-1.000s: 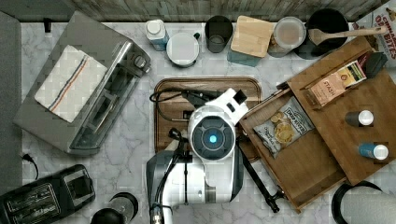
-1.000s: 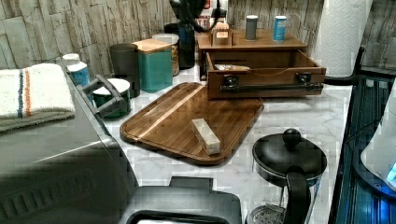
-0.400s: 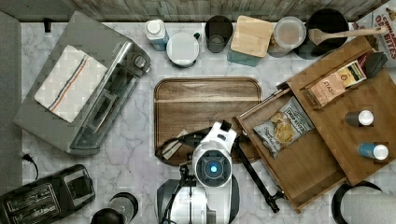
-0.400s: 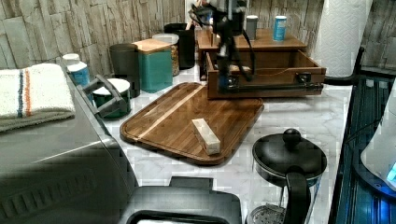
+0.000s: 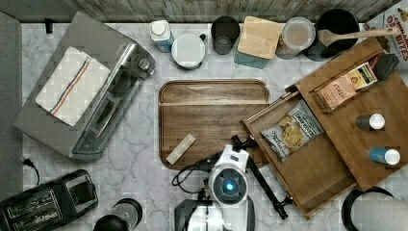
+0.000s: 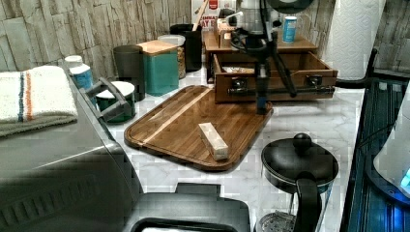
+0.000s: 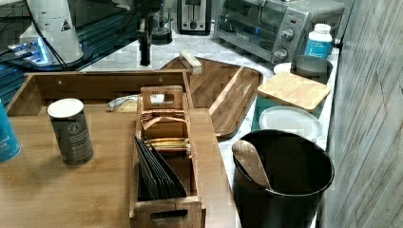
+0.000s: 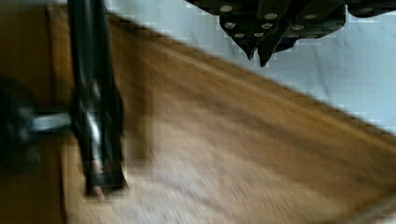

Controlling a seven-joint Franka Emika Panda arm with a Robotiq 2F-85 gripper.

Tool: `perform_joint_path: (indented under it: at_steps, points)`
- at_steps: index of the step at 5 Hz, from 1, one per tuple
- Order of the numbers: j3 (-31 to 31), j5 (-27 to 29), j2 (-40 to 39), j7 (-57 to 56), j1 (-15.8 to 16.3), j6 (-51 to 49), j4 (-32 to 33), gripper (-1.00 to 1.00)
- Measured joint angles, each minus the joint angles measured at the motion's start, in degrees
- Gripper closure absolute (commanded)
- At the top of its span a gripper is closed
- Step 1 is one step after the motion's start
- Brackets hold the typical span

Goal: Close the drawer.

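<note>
The drawer (image 5: 322,168) stands pulled out from under the flat top board, with a bag of chips (image 5: 292,131) lying inside. Its long black bar handle (image 5: 263,185) runs along the front (image 6: 290,79) and also appears in the wrist view (image 8: 93,116). One drawer wall (image 7: 95,80) shows in the right view. My gripper (image 6: 262,110) hangs straight down just in front of the handle, over the corner of the dark tray. Its fingertips (image 8: 247,49) are together with nothing between them. The gripper (image 7: 144,61) sits in front of the drawer. The arm's wrist (image 5: 228,185) covers the fingers in the top view.
A dark wooden tray (image 5: 214,115) with a pale block (image 5: 181,148) lies beside the drawer. The top board (image 5: 356,115) carries a tea box and two bottles. A toaster oven (image 5: 86,91), canisters (image 5: 260,41) and a black French press (image 6: 300,164) surround the work area.
The arm has moved from above the tray toward the top view's bottom. The gripper has come down in front of the drawer's handle in the left view.
</note>
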State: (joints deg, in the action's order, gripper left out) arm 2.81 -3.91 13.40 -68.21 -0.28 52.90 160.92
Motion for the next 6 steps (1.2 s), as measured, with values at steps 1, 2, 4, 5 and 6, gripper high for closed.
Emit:
perform_joint_path:
  at_steps: [1, 2, 4, 5, 6]
  points:
    - [4.7, -2.3, 2.1, -6.2, -3.0, -3.6, -0.1, 1.00]
    - [10.6, -2.3, 1.5, -15.9, -4.6, -2.4, -2.0, 1.00]
    - [17.5, 6.3, -3.5, -28.0, -2.2, 0.7, -4.9, 1.00]
    - [17.7, 9.2, -6.0, -29.9, -2.1, 0.8, -6.2, 1.00]
    - [17.7, 8.2, -6.0, -29.0, -2.3, 0.3, -6.7, 1.00]
